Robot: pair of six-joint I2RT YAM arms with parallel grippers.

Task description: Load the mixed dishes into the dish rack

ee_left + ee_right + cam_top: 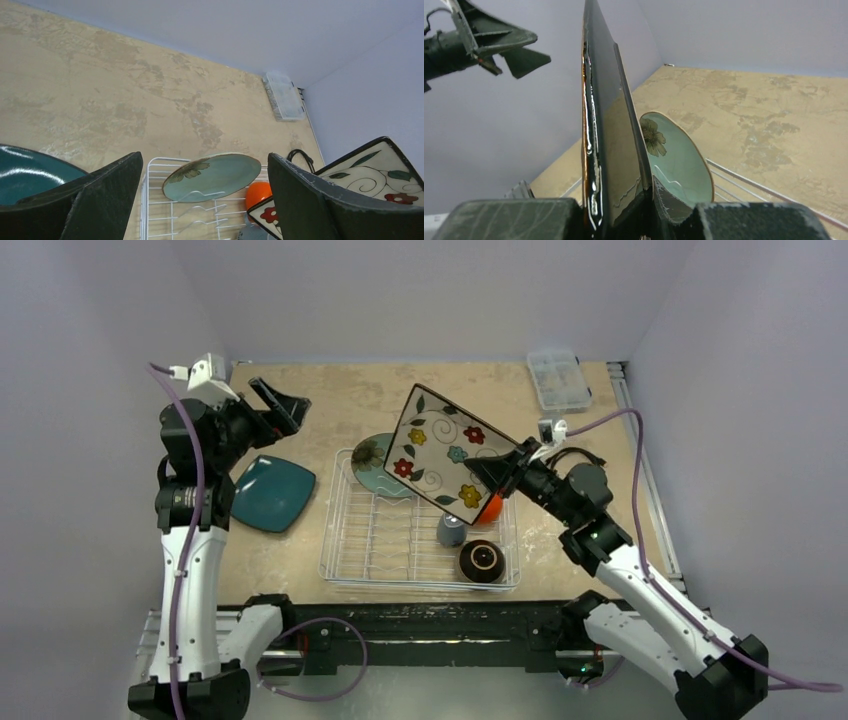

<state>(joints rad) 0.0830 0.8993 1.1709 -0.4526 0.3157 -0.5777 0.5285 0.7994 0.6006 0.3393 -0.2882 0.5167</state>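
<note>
My right gripper (497, 475) is shut on the right side of the square flower-patterned plate (440, 455) and holds it tilted above the dish rack (345, 540). In the right wrist view the plate (604, 140) stands edge-on between my fingers. The round pale-teal plate (375, 462) leans in the rack's far left corner. The orange bowl (490, 508), half hidden by the square plate, the grey cup (451, 530) and the dark brown bowl (481, 561) sit in the rack's right part. My left gripper (283, 405) is open and empty, raised left of the rack.
A dark teal square plate (272, 492) lies on the table left of the rack, under my left arm. A clear plastic compartment box (558, 378) sits at the far right. A black cable (300, 155) lies right of the rack. Walls close in on three sides.
</note>
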